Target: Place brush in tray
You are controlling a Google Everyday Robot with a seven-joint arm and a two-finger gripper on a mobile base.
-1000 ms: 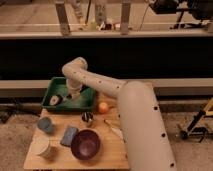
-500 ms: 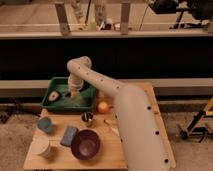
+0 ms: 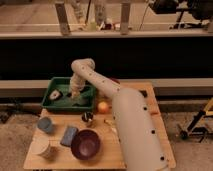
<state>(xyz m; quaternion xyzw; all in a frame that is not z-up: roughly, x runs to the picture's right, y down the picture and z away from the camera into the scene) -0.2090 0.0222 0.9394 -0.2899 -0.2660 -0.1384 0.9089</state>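
The green tray [image 3: 61, 106] stands at the table's back left. A small pale and dark object, apparently the brush [image 3: 54, 94], lies in the tray's left part. My gripper [image 3: 75, 93] points down over the middle of the tray, to the right of the brush and apart from it. The pale arm [image 3: 100, 87] reaches in from the lower right and covers part of the tray's right side.
On the wooden table [image 3: 145, 107] are an orange ball [image 3: 103, 106], a small dark object [image 3: 87, 118], a round dark purple bowl [image 3: 86, 144], a blue sponge [image 3: 68, 135], a blue cup [image 3: 45, 124] and a white cup [image 3: 44, 148]. A dark wall with railing runs behind.
My gripper moved slightly sideways over the tray's middle. The brush stays in the tray's left part.
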